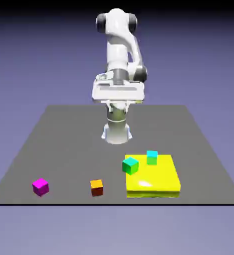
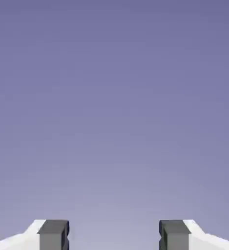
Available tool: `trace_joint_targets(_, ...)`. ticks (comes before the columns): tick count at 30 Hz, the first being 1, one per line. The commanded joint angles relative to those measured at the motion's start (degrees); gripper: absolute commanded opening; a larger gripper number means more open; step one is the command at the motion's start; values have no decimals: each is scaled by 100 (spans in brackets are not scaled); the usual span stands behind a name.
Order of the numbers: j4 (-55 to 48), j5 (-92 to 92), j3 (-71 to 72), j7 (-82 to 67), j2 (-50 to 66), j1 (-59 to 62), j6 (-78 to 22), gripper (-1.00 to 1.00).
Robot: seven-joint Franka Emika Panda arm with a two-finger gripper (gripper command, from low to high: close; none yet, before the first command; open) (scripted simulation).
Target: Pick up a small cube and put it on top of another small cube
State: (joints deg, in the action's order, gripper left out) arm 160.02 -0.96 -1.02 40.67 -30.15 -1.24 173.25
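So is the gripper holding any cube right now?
No, in the hand view the gripper is open with only plain backdrop between its grey fingertips.
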Motion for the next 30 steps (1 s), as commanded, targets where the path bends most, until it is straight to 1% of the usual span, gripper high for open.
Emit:
trace_joint_targets(1,-81,-80,-85,-148,208,-46,-63,0)
trace_joint_targets(22,-1781,-1751,-1864,-3255,4568,-1012,-1385,0)
trace_joint_targets(24,-1795,-1765,-1878,-3279,4603,-1020,-1395,0)
trace_joint_targets(30,-2160,-2583,-897,-3933,5757,-225,-579,0)
